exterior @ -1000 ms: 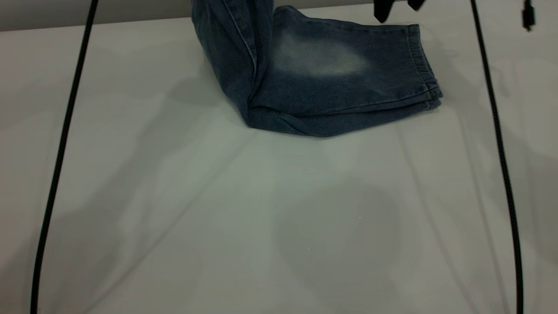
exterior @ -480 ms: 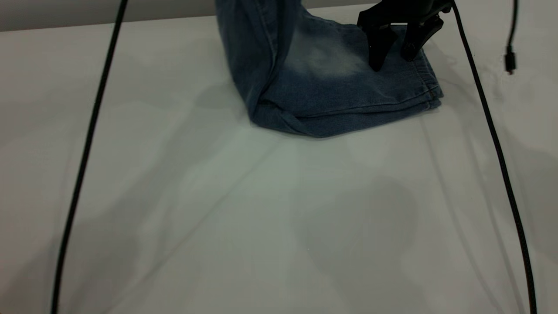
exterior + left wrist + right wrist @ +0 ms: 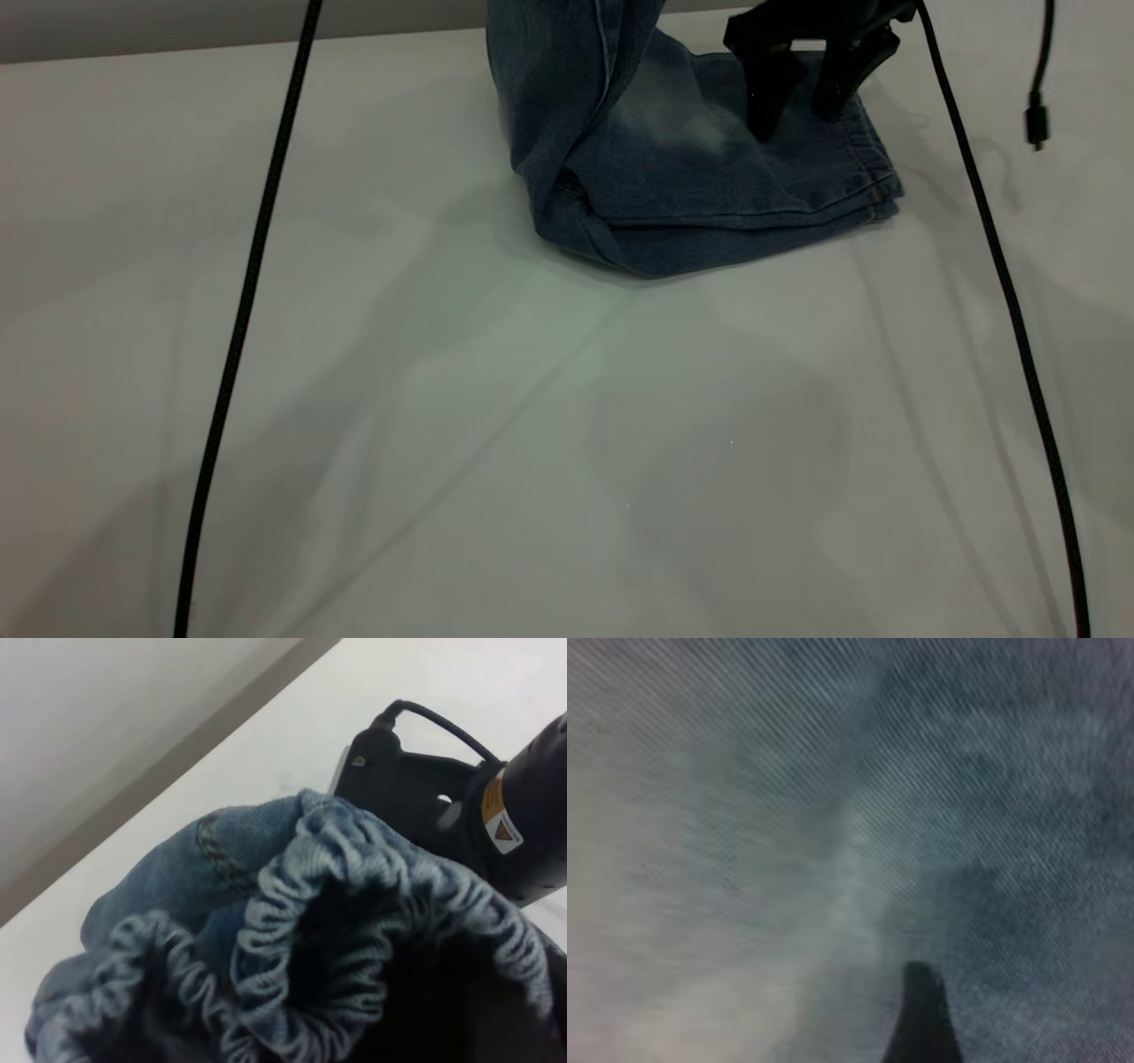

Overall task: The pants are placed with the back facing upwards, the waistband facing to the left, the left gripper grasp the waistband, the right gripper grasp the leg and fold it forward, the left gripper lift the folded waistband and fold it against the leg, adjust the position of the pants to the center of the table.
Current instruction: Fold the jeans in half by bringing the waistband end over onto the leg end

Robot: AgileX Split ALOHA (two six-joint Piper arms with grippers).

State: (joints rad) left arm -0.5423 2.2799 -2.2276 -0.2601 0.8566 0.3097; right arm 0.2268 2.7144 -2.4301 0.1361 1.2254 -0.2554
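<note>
- My right hand is pressing spread fingers onto the leg.
- My left hand is lifting the pants by the waistband above the tabletop; it is closed on the waistband.

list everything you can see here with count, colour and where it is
pants: 1, blue denim with a pale faded patch, at the table's far side right of centre; leg end lies flat, waistband end is lifted out of the exterior view's top
table: 1, white to pale grey, under everything
cables: 2 long black ones, hanging down the left and right of the exterior view
loose plug: 1, black, dangling at the far right
right gripper: 1, black, fingers apart, tips down on the flat leg near its hem
left gripper: 1, its fingers are not seen; the bunched elastic waistband fills its wrist view
</note>
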